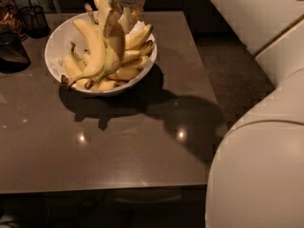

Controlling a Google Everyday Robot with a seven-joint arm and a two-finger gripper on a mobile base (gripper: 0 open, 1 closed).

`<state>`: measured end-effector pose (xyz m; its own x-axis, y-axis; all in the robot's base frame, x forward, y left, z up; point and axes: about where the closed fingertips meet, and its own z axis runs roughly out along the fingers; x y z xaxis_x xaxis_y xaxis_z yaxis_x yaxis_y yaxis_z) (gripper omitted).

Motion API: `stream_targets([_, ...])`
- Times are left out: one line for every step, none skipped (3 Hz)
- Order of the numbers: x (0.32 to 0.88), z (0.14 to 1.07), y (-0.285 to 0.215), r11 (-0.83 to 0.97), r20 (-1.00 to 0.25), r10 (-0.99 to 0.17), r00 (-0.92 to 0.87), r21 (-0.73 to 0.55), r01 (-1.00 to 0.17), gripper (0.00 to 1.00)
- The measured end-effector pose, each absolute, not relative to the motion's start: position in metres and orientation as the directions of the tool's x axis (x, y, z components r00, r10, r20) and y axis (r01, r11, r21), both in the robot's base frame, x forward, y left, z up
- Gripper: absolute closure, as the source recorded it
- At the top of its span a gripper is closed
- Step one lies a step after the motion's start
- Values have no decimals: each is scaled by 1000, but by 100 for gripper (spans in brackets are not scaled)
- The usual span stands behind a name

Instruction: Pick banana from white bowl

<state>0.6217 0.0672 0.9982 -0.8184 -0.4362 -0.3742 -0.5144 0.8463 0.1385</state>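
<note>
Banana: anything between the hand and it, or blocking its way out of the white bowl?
Nothing visible between them: the hand sits at the upper end of the banana, over the white bowl. A more curved long banana leans against it and may drag along.

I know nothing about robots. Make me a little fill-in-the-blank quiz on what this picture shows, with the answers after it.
1. The bowl full of bananas is ____ in colour.
2. The gripper, at the top of the view, is directly above the ____.
3. One long banana stands nearly ____ just under the gripper.
Missing words: white; bowl; upright.
</note>
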Motion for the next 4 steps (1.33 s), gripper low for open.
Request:
stream_targets([602, 1012, 65, 820, -343, -461, -818, 187, -541, 100])
stream_targets([591, 1009, 61, 796, -302, -477, -825, 249, -552, 100])
stream_targets([591, 1009, 61, 796, -302, -477, -825, 249, -552, 100])
stream_targets([581, 1008, 61, 797, -278, -467, -839, 279, -536, 100])
